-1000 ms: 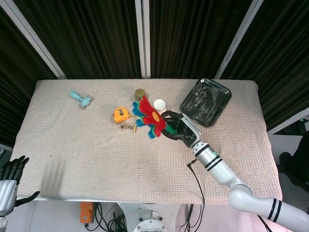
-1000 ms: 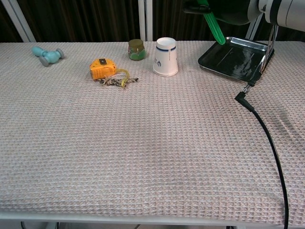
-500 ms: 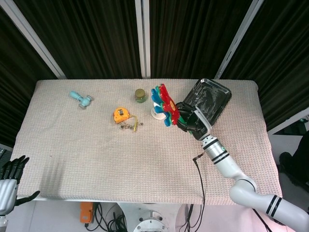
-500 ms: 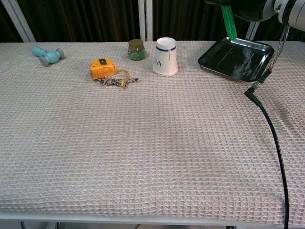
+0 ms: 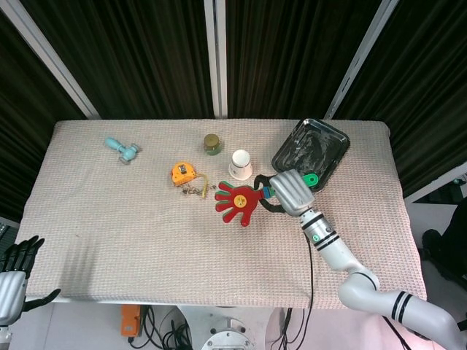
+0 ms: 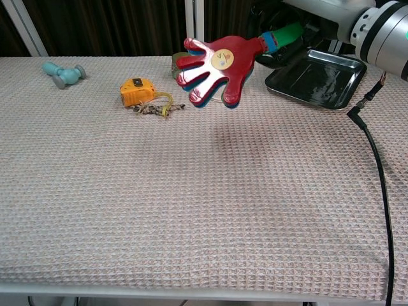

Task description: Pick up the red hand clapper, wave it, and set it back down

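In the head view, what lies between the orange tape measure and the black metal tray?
The white paper cup lies between the orange tape measure and the black metal tray; the head view shows it.

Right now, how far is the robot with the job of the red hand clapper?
Done: the red hand clapper is picked up; the right hand grips its green handle and holds it above the table, palm part level, near the paper cup. In hand: the waving stage, by the look of it. Left: setting it back down. The left hand is idle at the table's edge.
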You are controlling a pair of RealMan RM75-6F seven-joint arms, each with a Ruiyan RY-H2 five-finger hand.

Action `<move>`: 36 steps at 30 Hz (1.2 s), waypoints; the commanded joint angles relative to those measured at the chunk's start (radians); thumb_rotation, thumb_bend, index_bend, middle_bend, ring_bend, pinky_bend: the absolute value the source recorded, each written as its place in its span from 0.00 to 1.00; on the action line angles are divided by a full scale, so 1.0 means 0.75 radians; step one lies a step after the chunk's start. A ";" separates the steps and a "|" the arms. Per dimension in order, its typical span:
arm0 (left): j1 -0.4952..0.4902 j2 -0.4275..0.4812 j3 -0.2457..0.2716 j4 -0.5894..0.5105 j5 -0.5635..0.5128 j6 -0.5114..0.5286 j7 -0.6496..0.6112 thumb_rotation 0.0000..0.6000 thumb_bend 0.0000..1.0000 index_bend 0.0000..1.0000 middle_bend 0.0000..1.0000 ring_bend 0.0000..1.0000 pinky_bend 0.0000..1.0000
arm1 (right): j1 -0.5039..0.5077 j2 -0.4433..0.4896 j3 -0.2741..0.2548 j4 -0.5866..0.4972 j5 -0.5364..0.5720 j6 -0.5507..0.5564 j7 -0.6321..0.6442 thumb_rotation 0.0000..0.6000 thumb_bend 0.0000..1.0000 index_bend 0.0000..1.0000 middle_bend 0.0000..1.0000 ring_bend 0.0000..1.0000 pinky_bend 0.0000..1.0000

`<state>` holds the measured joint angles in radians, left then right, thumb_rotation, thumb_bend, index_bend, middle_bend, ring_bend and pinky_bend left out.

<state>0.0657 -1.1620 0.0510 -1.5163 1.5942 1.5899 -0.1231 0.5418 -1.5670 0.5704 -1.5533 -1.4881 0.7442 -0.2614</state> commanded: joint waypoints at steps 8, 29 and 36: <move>0.000 0.000 -0.001 0.002 0.000 0.003 -0.002 1.00 0.06 0.03 0.02 0.00 0.01 | -0.009 -0.029 0.029 -0.252 0.293 0.146 0.601 1.00 0.44 0.91 0.72 0.71 0.94; -0.006 -0.003 -0.002 0.007 0.013 0.004 0.001 1.00 0.06 0.03 0.02 0.00 0.01 | -0.073 0.131 0.091 -0.287 0.158 -0.015 1.902 1.00 0.41 0.91 0.71 0.71 0.94; -0.009 -0.003 -0.003 0.002 0.008 -0.002 0.003 1.00 0.06 0.03 0.03 0.00 0.01 | 0.025 -0.070 -0.185 0.115 -0.324 0.352 0.809 1.00 0.41 0.90 0.72 0.71 0.95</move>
<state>0.0593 -1.1644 0.0491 -1.5149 1.6000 1.5884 -0.1204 0.5034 -1.5082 0.6001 -1.7086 -1.4268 0.7838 1.1338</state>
